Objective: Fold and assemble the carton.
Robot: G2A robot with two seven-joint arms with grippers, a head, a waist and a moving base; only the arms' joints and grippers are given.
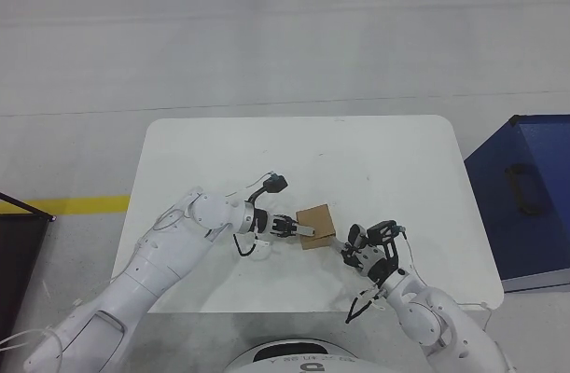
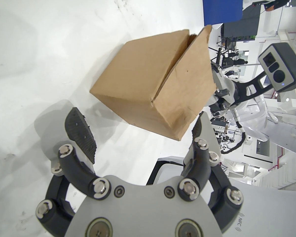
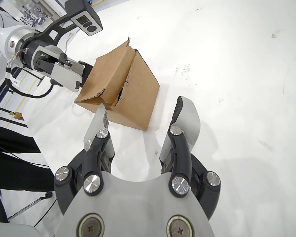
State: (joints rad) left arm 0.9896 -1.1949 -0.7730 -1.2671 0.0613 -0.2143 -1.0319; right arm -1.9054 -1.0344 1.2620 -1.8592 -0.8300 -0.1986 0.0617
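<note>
On white table (image 1: pixel 406 168), carton (image 1: pixel 317 227), flaps facing right claw (image 1: pixel 341 248)

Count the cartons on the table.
1. The carton sits near the middle of the table, between the left gripper and the right gripper.

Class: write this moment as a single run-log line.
left gripper open, beside carton | right gripper open, opposite side | carton on table, flap seam gapes
</note>
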